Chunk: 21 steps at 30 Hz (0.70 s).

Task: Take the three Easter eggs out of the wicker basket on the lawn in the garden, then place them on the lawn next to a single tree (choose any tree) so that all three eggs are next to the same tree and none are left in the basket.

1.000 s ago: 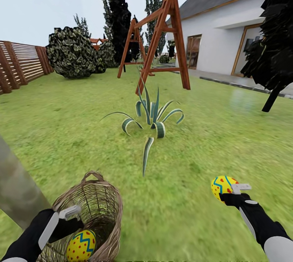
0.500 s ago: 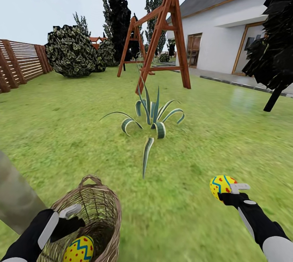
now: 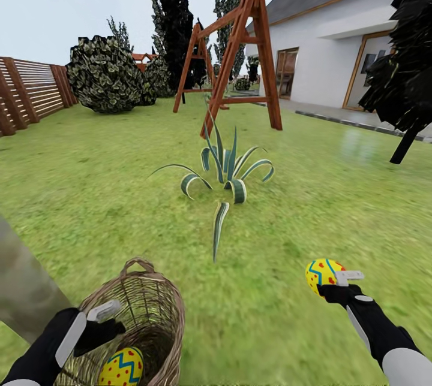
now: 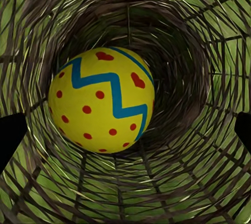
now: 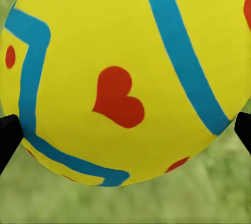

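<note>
Right hand (image 3: 337, 286) grips egg (image 3: 321, 273); second egg (image 3: 122, 367) in basket (image 3: 157, 308).

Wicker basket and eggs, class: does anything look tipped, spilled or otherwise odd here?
Nothing looks spilled or broken. The wicker basket leans a little, with one Easter egg lying inside near the left gripper. The right gripper holds another egg above the lawn.

Striped agave (image 3: 228, 173), wooden swing frame (image 3: 237, 53), round bush (image 3: 105, 77), white house (image 3: 342, 44) behind.
</note>
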### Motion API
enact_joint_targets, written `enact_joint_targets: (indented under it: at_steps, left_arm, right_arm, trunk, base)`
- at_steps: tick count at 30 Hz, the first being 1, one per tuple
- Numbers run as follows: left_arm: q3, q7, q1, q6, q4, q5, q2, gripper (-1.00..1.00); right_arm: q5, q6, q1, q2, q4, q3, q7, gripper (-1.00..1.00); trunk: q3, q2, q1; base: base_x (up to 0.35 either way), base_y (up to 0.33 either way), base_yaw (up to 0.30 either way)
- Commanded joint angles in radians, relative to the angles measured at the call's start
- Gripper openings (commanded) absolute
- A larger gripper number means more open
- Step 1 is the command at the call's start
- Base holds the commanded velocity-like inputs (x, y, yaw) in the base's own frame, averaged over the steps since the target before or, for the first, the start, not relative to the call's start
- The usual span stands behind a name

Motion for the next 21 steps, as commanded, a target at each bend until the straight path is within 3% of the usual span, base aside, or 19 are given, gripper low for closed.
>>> enact_joint_targets:
  at_steps: [1, 4, 6, 8, 21]
  left_arm:
    - [0.001, 0.005, 0.0, 0.005, -0.001, 0.007, 0.001, 1.0]
    - [0.003, 0.005, 0.0, 0.005, -0.003, 0.007, 0.006, 1.0]
    - [0.049, 0.003, 0.0, -0.001, -0.007, 0.007, 0.012, 1.0]
    - [0.06, 0.003, 0.0, -0.003, -0.007, 0.007, 0.011, 1.0]
    - [0.063, 0.003, 0.0, -0.003, -0.006, 0.007, 0.008, 1.0]
  right_arm:
    - [0.01, 0.005, 0.0, 0.001, -0.003, -0.007, 0.009, -1.0]
    - [0.01, 0.005, 0.0, -0.001, -0.006, -0.007, 0.009, -1.0]
    - [0.01, 0.005, 0.0, 0.001, -0.007, -0.005, 0.009, -1.0]
    - [0.01, 0.005, 0.0, 0.001, -0.007, -0.006, 0.009, -1.0]
    - [0.01, 0.005, 0.0, 0.001, -0.007, -0.007, 0.009, -1.0]
  trunk:
    - [-0.005, -0.001, 0.0]
    - [-0.017, -0.001, 0.002]
    - [-0.024, -0.002, 0.002]
    - [-0.032, -0.002, 0.003]
    - [-0.082, -0.005, 0.009]
  base:
    - [0.0, 0.0, 0.0]
    - [0.0, 0.0, 0.0]
    - [0.0, 0.0, 0.0]
    - [0.0, 0.0, 0.0]
    - [0.0, 0.0, 0.0]
